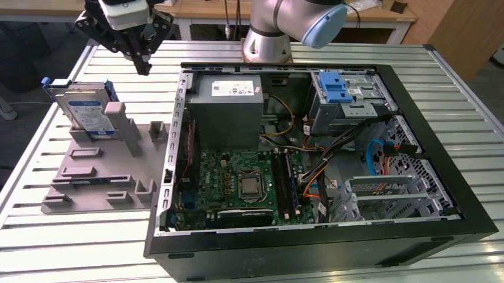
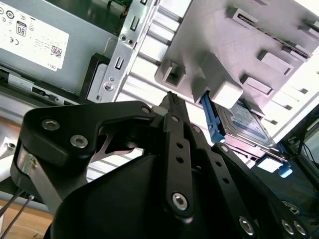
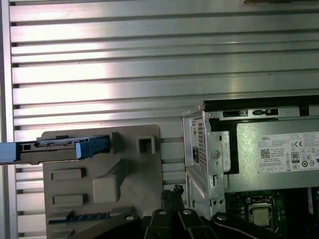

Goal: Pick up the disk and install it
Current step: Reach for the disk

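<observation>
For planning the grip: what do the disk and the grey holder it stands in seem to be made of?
The disk: silver-grey metal body, by its dull sheen, with a paper-like label and a glossy blue bracket, probably plastic. The grey holder: matte, evenly coloured, blocky, so probably plastic.

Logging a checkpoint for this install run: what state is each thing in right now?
disk: standing on edge in the grey holder, not gripped.
gripper: shut, empty, above the table, apart from the disk.
computer case: lying on its side, open, insides exposed.
drive cage: inside the case with its blue latch, without the disk.
</observation>
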